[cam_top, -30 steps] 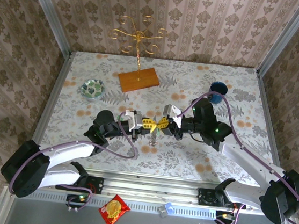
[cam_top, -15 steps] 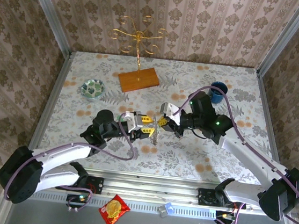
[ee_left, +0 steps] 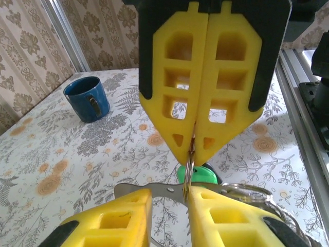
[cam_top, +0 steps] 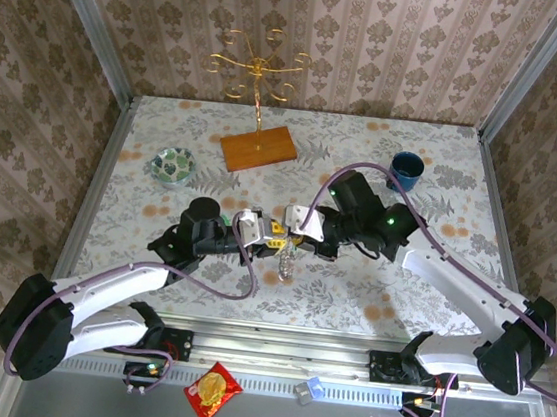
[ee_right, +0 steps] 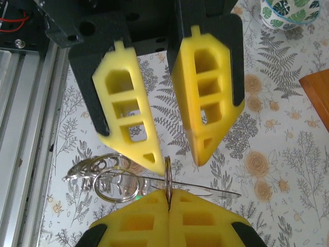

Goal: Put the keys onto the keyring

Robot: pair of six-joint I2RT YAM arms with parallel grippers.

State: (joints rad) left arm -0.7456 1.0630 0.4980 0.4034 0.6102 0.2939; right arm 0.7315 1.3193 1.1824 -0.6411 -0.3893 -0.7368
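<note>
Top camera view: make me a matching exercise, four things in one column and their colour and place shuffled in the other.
1 cup
2 patterned bowl
3 wire stand
4 snack packet

A gold, on a wooden base
B blue, back right
C red, nearest the view's bottom edge
D green and white, far left

Pairs: 1-B, 2-D, 3-A, 4-C

Bright yellow pads [ee_right: 139, 203] in black shells [ee_right: 87, 62], a silver keyring [ee_right: 167, 172] and the green head of 1 key [ee_left: 203, 173] stand out against a tablecloth [cam_top: 433, 176] of grey ferns and orange flowers. The cup [ee_left: 85, 98] is dark blue, the bowl [cam_top: 173, 165] green-and-white leafed, the wire stand [cam_top: 261, 66] gold on an orange-brown base [cam_top: 257, 148], the wallpaper [cam_top: 428, 44] beige damask.
</note>
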